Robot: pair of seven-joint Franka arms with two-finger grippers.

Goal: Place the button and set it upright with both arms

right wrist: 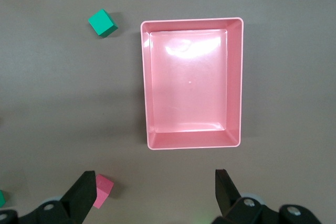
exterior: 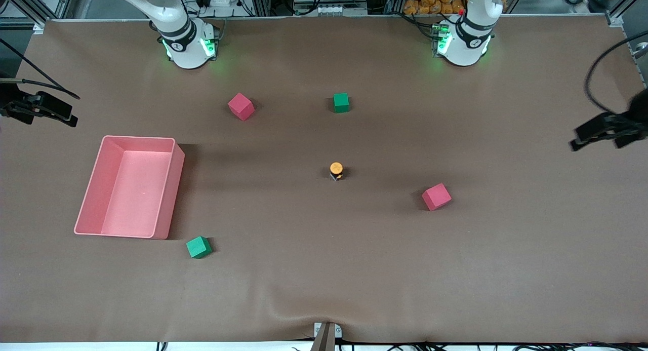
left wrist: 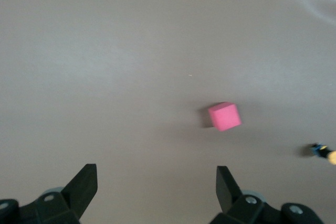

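The button (exterior: 336, 170) stands near the middle of the table with its round orange cap on top of its short black body. It also shows at the edge of the left wrist view (left wrist: 322, 151). My left gripper (exterior: 590, 133) is open and empty, up over the left arm's end of the table. My right gripper (exterior: 55, 110) is open and empty, up over the right arm's end, above the pink bin. In the wrist views both pairs of fingers stand wide apart, the left gripper (left wrist: 156, 182) and the right gripper (right wrist: 155, 182), with nothing between them.
A pink bin (exterior: 172, 199), also in the right wrist view (right wrist: 189, 93), sits toward the right arm's end. One red cube (exterior: 241, 106) (right wrist: 102, 191) and one green cube (exterior: 341, 102) lie near the bases. Another red cube (exterior: 436, 196) (left wrist: 224, 116) and green cube (exterior: 198, 247) (right wrist: 102, 23) lie nearer the camera.
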